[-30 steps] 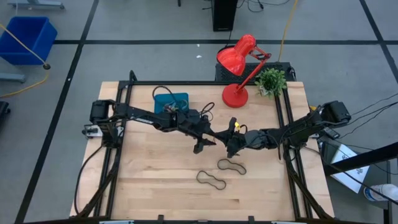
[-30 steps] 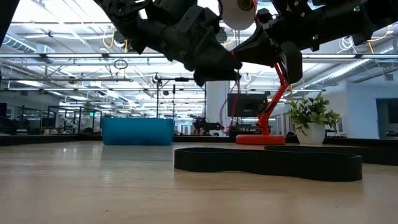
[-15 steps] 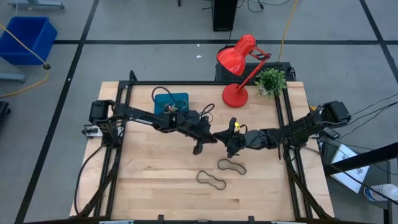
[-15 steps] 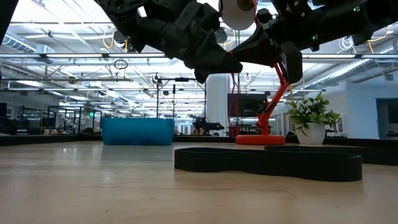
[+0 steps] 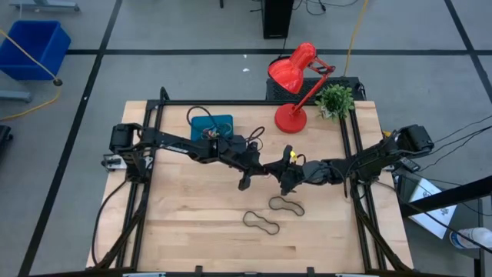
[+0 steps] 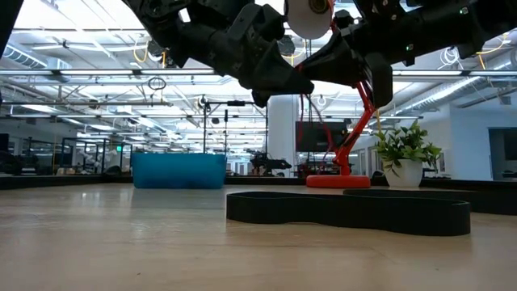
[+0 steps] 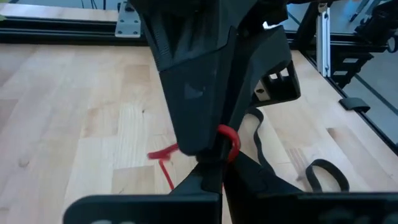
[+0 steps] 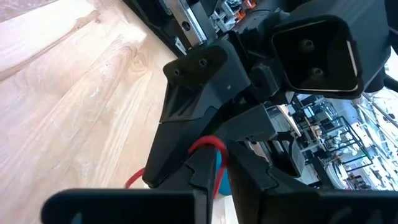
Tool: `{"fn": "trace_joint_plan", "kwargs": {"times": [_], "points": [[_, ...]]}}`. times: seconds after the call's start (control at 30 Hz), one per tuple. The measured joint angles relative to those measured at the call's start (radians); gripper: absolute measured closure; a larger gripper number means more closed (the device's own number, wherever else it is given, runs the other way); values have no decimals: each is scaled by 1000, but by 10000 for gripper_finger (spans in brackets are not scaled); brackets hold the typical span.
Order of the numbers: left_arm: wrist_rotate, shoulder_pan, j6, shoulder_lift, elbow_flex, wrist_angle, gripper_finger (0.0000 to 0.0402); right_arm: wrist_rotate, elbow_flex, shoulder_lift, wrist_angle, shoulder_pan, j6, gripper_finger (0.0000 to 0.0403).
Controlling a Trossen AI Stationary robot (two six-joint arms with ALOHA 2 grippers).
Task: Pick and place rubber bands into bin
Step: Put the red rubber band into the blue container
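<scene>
Above the middle of the table my left gripper [image 5: 264,170] and my right gripper [image 5: 280,174] meet tip to tip, both closed on one thin red rubber band [image 7: 227,140]. The low view shows the pair well above the tabletop, the left gripper [image 6: 300,84] in front. Two black rubber bands [image 5: 286,205] [image 5: 261,222] lie flat on the wood near the front. The teal bin [image 5: 212,125] stands at the table's far left, with my left arm's black cable looping above it. My left gripper pinches the red band between its two fingertips, coming from the table's left and slanting a little down. A small loop [image 7: 229,142] bulges out beside the tips and a short tail [image 7: 163,153] sticks out on the other side. The band is clear of the table. My right gripper has the same band between its fingertips, coming nearly level from the table's right. A red loop [image 8: 209,144] arches over the tips where the left fingers meet them. Another red bit [image 8: 134,181] shows lower down. The band is clear of the table.
A red desk lamp [image 5: 295,86] and a small potted plant [image 5: 336,98] stand at the far right of the table. A bright blue crate [image 5: 34,46] sits on the floor beyond the table's far left. Bare wood lies between the grippers and the bin.
My left gripper has shut on the red band, which the right gripper holds in mid-air. Both arms have kept their places.
</scene>
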Motion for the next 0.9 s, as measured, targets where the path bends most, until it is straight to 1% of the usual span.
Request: {"fn": "trace_joint_plan", "kwargs": {"times": [0.1,0.27,0.33,0.4,0.53,0.63,0.8,0.83,0.9], "points": [[0,0,-1,0,0,-2,394,0,0,0,0,7,0,344],[0,0,3,-4,0,-12,397,5,0,-1,0,11,51,289],[-2,4,9,-28,-1,-55,396,18,0,-1,-8,11,59,271],[-31,8,27,-67,-1,-113,396,53,1,-1,-14,11,59,258],[-181,16,93,-179,0,-260,397,111,0,1,-37,11,95,245],[-303,22,138,-268,0,-372,398,114,0,0,-36,11,145,243],[-599,47,189,-391,1,-572,398,107,0,0,-44,11,250,246],[-641,56,192,-405,1,-617,398,107,0,0,-49,11,262,246],[-668,83,185,-423,0,-660,398,107,0,0,-53,11,265,246]]}}
